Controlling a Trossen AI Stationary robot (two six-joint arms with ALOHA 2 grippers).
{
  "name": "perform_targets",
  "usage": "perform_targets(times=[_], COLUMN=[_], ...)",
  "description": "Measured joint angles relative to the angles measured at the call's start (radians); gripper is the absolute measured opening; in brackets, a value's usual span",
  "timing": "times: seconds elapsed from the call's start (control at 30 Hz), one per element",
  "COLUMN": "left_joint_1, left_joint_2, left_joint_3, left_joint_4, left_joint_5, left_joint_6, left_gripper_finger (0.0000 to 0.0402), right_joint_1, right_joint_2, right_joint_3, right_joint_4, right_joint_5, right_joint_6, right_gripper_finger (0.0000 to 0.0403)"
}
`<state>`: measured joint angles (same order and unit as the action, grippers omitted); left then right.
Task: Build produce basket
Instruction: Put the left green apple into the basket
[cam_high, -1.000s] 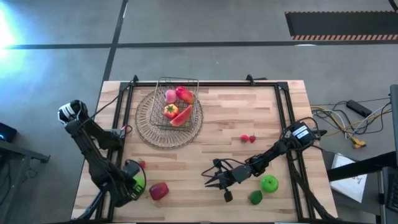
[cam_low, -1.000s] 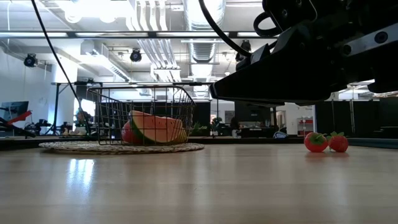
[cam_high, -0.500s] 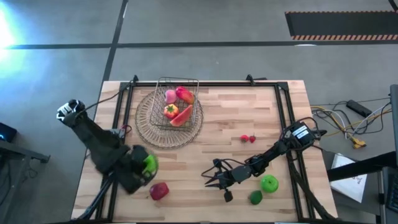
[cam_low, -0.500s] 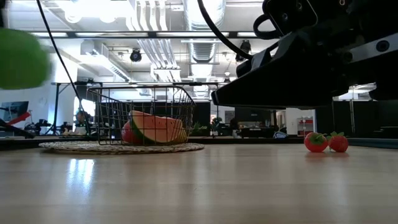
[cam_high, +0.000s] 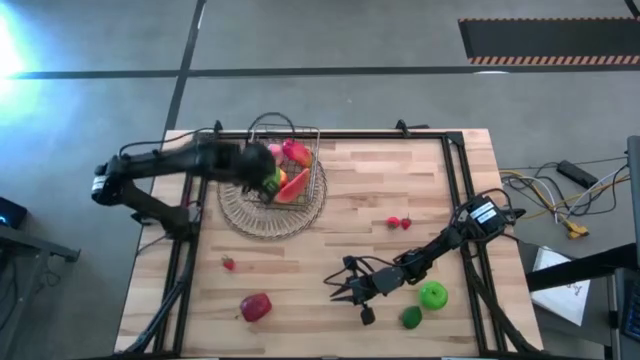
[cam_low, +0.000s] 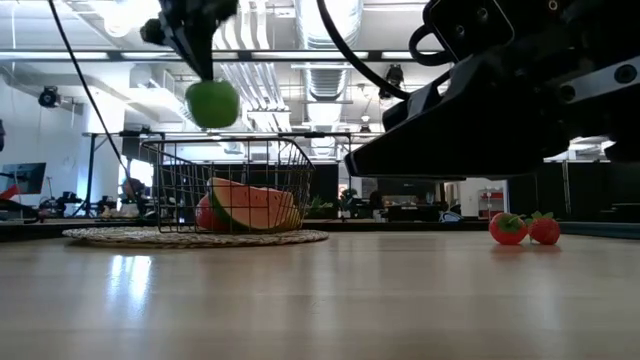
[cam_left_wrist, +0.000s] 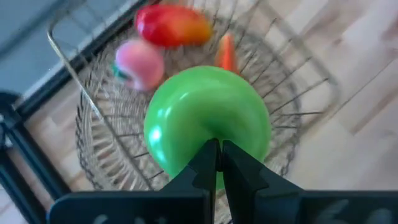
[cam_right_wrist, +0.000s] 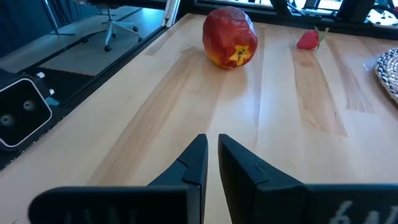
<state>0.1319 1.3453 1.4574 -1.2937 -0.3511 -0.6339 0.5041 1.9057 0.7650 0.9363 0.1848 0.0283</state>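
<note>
The green apple (cam_left_wrist: 208, 127) I am carrying hangs above the basket (cam_high: 285, 168), pinched in my left gripper (cam_left_wrist: 216, 163), whose fingers are shut on its near side. It looks like a light, hard, glossy toy, round and probably slippery, so I judge a narrow pinch like this could let it roll; a hold across its widest part would be safest. In the low view the green apple (cam_low: 212, 103) sits clear above the wire rim, not touching it.

The basket is a thin see-through wire grid, likely light and easy to nudge, standing on the woven mat (cam_high: 240, 200) at the far left of the counter (cam_high: 360, 210). Inside it I see the pink peach (cam_left_wrist: 140, 62), a red-and-orange fruit (cam_left_wrist: 173, 26) and the watermelon slice (cam_low: 250, 208).

Still out on the counter: a red apple (cam_high: 255, 307), a small berry (cam_high: 229, 264), two berries (cam_high: 399, 222), a second green apple (cam_high: 433, 294) and a dark green piece (cam_high: 411, 318). My right gripper (cam_high: 340, 288) waits low over the near middle, fingers nearly together and holding nothing.

A second ago my left gripper was at the near-left corner beside the red apple; it has since swung the green apple across and up over the basket. The right arm has not moved.
</note>
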Motion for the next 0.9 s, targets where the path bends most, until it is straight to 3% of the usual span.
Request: perform_targets(times=[0.1,0.27,0.5,0.9], left_joint_1=[0.116,0.209,0.225,0.229], left_joint_2=[0.001,0.017,0.044,0.167], left_joint_3=[-0.040,-0.148,-0.230,-0.234], left_joint_4=[0.002,0.024,0.102,0.135], left_joint_5=[0.102,0.200,0.288,0.366], left_joint_6=[0.079,0.157,0.207,0.258], left_gripper_finger=[0.0001,0.0001,0.0001,0.0001], right_joint_1=[0.006,0.012,0.013,0.015], right_joint_2=[0.000,0.000,0.000,0.000], right_joint_3=[0.000,0.000,0.000,0.000], right_joint_4=[-0.005,-0.005,-0.005,-0.005], right_joint_5=[0.000,0.000,0.000,0.000], right_joint_6=[0.006,0.015,0.014,0.006], right_gripper_finger=[0.0031,0.0031,0.0031,0.0031])
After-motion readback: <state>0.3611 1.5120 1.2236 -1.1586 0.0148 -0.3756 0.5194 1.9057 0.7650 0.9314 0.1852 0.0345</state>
